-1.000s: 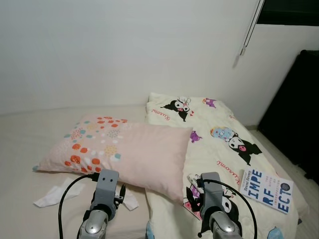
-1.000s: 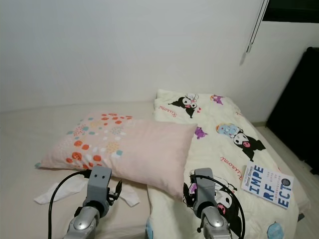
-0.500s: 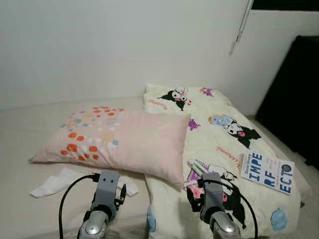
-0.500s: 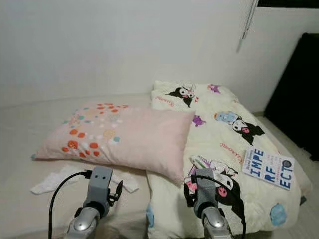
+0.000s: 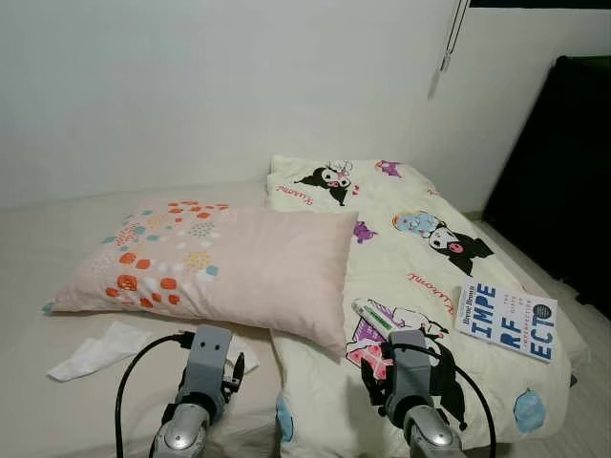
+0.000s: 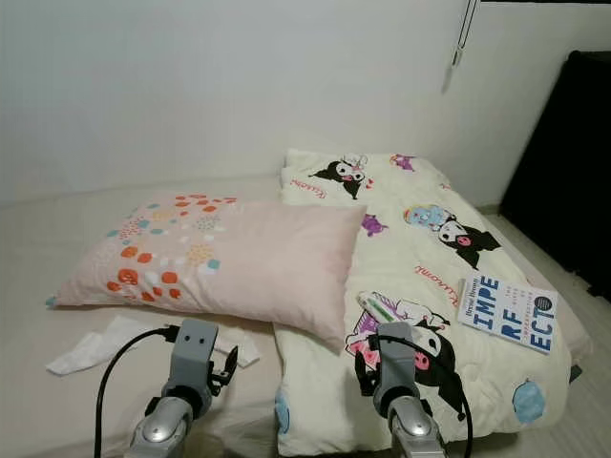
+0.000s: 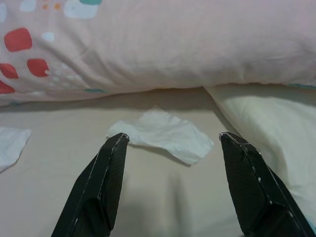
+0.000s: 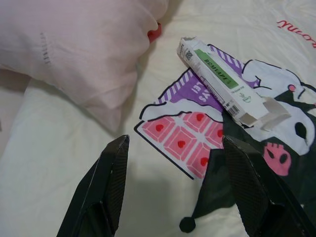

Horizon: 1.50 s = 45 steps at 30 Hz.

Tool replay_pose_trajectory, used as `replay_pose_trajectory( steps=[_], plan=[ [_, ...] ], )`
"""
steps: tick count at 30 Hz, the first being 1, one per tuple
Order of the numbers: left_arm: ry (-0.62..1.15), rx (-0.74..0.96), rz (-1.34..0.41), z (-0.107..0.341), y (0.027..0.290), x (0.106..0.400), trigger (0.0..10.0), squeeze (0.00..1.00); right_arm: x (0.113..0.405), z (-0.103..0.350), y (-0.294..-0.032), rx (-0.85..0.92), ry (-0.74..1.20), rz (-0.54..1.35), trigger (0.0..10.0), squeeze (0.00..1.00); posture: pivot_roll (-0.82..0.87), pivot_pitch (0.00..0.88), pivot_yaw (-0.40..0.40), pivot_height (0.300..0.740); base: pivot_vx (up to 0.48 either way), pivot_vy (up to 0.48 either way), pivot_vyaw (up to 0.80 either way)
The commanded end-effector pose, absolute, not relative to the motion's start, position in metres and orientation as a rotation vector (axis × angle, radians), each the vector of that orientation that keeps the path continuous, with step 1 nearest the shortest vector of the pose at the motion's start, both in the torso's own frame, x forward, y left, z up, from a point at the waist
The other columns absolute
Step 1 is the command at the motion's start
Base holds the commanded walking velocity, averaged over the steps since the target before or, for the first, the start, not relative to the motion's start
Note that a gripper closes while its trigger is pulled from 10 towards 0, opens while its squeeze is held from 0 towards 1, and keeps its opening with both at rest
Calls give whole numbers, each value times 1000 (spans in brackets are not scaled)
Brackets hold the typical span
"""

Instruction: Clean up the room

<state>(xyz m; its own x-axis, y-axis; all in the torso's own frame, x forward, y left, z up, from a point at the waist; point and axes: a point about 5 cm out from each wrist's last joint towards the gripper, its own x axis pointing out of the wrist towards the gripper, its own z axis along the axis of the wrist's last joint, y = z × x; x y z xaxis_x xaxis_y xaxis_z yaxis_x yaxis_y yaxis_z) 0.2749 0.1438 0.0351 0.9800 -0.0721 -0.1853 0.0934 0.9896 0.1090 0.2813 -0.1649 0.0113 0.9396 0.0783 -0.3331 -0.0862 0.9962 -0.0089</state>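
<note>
Both grippers hover with fingers spread wide, holding nothing. The left gripper (image 7: 170, 148) faces a crumpled tissue (image 7: 160, 134) just below the pink pillow (image 5: 215, 267). The right gripper (image 8: 173, 148) points at an opened toothpaste box (image 8: 224, 86) beside the pillow's corner, on the cartoon blanket (image 5: 420, 248).

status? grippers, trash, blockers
Left gripper open, over the tissue by the pillow. Right gripper open, short of the box on the blanket. Nothing held. Book farther right.

Crumpled tissue (image 7: 160, 133) on bed; opened carton (image 8: 224, 81) on blanket.
</note>
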Motion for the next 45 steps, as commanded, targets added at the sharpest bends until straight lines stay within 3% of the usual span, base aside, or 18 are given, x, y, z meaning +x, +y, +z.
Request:
replay_pose_trajectory(
  steps=[1, 29, 35, 38, 39, 40, 41, 45],
  plan=[
    [192, 123, -90, 34, 143, 273, 10000, 0, 279, 9, -167, -4, 350, 71, 10000, 0, 15, 69, -32, 621, 0, 0, 0],
    [195, 159, -152, 33, 143, 270, 10000, 0, 279, 8, -170, -1, 364, 58, 10000, 0, 21, 65, -31, 602, 0, 0, 0],
    [155, 174, -249, 38, 141, 266, 10000, 0, 277, 4, -180, -59, 421, 39, 10000, 0, 24, 72, -33, 602, 0, 0, 0],
    [105, 157, -382, 47, 134, 260, 10000, 0, 279, 5, -193, -102, 439, -22, 10000, 0, 28, 78, -34, 602, 0, 0, 0],
    [77, 136, -469, 53, 128, 256, 10000, 0, 281, 9, -202, -98, 430, -76, 10000, 671, 29, 85, -35, 602, 0, 0, 0],
    [57, 124, -529, 57, 123, 253, 10000, 0, 283, 12, -209, -92, 422, -114, 10000, 957, 29, 85, -35, 602, 0, 0, 0],
    [32, 110, -590, 63, 118, 249, 10000, 0, 286, 16, -216, -82, 405, -138, 10000, 1000, 31, 93, -34, 602, 0, 0, 0],
    [-3, 100, -661, 72, 111, 244, 10000, 0, 293, 24, -222, -59, 368, -144, 10000, 1000, 35, 109, -32, 602, 0, 0, 0]
  ],
)
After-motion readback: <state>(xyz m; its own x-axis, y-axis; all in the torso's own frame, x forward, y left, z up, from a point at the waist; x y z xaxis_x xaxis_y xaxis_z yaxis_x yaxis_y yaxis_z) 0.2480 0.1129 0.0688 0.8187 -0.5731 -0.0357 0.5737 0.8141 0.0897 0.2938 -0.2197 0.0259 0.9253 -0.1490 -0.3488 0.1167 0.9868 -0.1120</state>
